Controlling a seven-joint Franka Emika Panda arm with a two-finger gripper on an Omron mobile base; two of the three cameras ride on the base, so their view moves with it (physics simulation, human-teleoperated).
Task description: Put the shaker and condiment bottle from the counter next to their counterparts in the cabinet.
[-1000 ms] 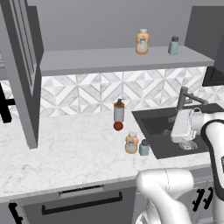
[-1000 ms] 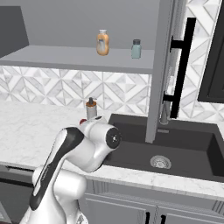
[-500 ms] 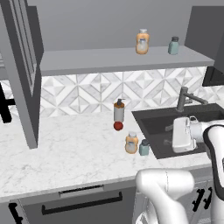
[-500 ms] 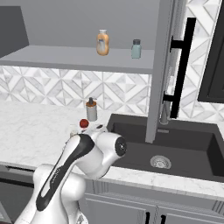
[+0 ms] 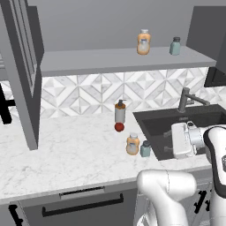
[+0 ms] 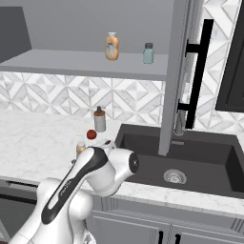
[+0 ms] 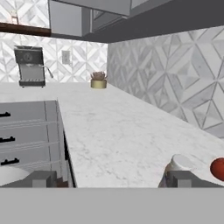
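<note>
The hand (image 5: 170, 140), fingers spread wide and empty, lies level over the sink edge. The shaker (image 5: 145, 149) and condiment bottle (image 5: 132, 144) stand upright on the worktop (image 5: 66, 152) just beside it, shaker nearer, toward the counter's front edge.

arm: bent low, reaching sideways | hand (image 7: 109, 178): level, fingers spread wide, holding nothing

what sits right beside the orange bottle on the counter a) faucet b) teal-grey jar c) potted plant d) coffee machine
b, the teal-grey shaker stands just right of the condiment bottle near the front edge of the counter.
</note>
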